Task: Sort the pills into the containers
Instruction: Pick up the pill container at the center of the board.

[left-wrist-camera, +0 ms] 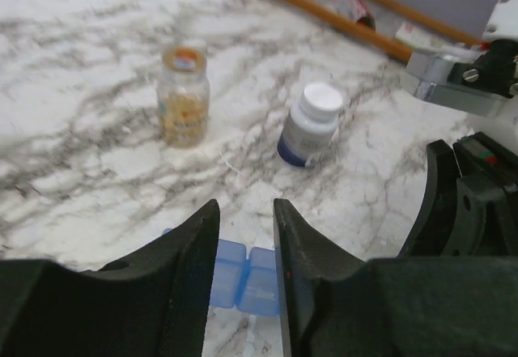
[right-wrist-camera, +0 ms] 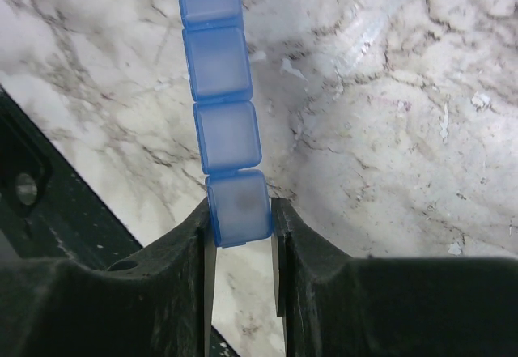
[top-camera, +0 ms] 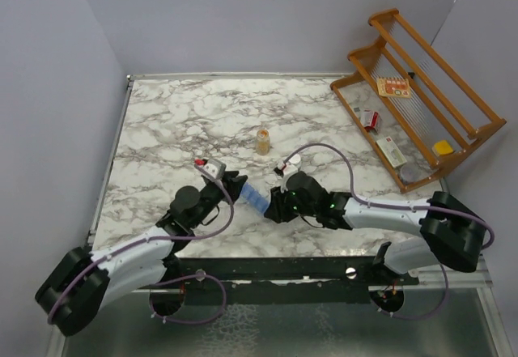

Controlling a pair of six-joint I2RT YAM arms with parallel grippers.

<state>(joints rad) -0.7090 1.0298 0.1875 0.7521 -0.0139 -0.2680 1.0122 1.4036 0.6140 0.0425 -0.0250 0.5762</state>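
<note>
The containers (top-camera: 256,197), a narrow translucent blue strip of lidded compartments, are held up off the marble between my two grippers. My right gripper (right-wrist-camera: 241,211) is shut on the strip's end compartment, and the rest of the containers (right-wrist-camera: 218,61) run straight away from it. At the strip's other end, my left gripper (left-wrist-camera: 245,207) stands open just above the containers (left-wrist-camera: 243,272), with two compartments showing in the gap between its fingers. No loose pills show. An amber bottle (left-wrist-camera: 184,94) with pale yellow contents and a white bottle with a white cap (left-wrist-camera: 312,124) stand beyond.
A wooden rack (top-camera: 421,90) with small packets leans at the back right corner. The right arm's wrist (left-wrist-camera: 469,203) is close on the right in the left wrist view. A dark rail (top-camera: 283,268) runs along the table's near edge. Walls close in the left and back.
</note>
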